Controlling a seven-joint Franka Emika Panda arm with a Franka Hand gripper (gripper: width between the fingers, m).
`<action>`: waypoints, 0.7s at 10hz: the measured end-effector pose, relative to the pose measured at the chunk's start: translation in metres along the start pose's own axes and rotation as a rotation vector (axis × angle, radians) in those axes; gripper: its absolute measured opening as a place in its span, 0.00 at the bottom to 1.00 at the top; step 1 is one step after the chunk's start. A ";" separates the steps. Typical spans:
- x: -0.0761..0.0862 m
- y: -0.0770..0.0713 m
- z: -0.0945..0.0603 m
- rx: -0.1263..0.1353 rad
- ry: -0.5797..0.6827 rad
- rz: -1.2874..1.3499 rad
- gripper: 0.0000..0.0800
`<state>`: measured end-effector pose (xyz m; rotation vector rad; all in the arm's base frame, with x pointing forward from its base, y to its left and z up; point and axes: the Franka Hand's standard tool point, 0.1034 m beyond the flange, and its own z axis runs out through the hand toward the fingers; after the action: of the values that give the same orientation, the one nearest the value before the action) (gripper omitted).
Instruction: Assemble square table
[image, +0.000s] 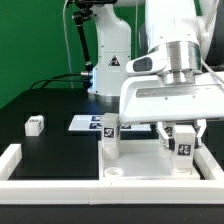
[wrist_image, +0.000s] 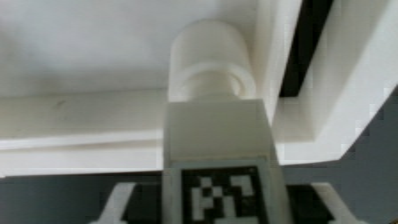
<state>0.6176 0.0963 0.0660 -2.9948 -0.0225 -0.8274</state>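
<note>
The pincer (image: 181, 135) is clamped on a table leg (wrist_image: 221, 150), holding it upright at the square tabletop (image: 146, 166) corner, probably to screw it into the hole.

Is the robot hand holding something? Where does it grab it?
Yes. The gripper holds a leg, pinched between its fingers by the two sides of the tagged end.
</note>
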 end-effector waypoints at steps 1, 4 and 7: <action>0.000 0.000 0.000 0.000 0.000 0.000 0.36; 0.000 0.000 0.000 0.000 0.000 0.000 0.60; 0.000 0.000 0.000 0.000 0.000 0.000 0.79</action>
<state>0.6175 0.0959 0.0657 -2.9954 -0.0222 -0.8269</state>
